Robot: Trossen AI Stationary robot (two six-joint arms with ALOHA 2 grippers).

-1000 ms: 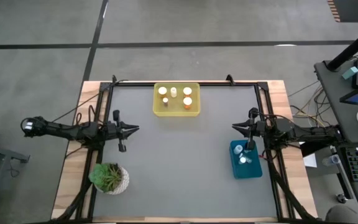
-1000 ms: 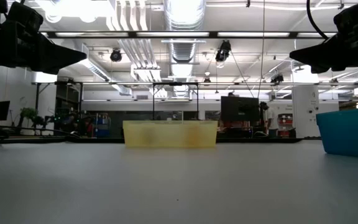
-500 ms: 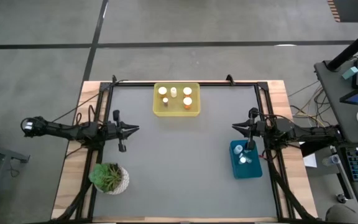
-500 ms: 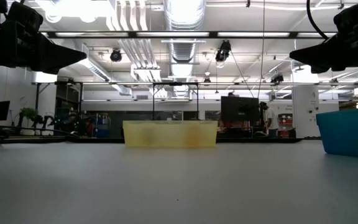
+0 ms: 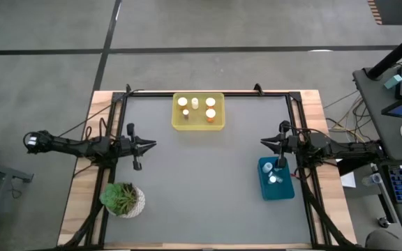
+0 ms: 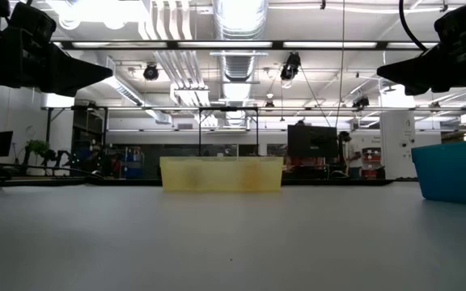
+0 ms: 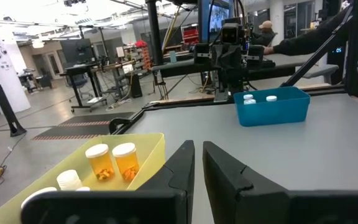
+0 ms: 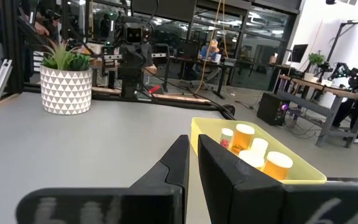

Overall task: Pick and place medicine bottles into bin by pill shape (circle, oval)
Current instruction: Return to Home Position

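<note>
Your left end effector [image 5: 152,144] hangs over the left edge of the flat grey surface [image 5: 208,188], its fingers drawn together with nothing between them. Your right end effector [image 5: 263,143] hangs at the right edge, just behind the blue plastic bin [image 5: 278,194], likewise pinched together and empty. The orange-bodied, white-capped medicine bottles [image 5: 210,113] stand in the yellow plastic bin [image 5: 198,128] at the far middle. The smaller white-capped bottles [image 5: 273,178] sit in the blue plastic bin. A potted green plant [image 5: 123,199] stands at the near left corner.
</note>
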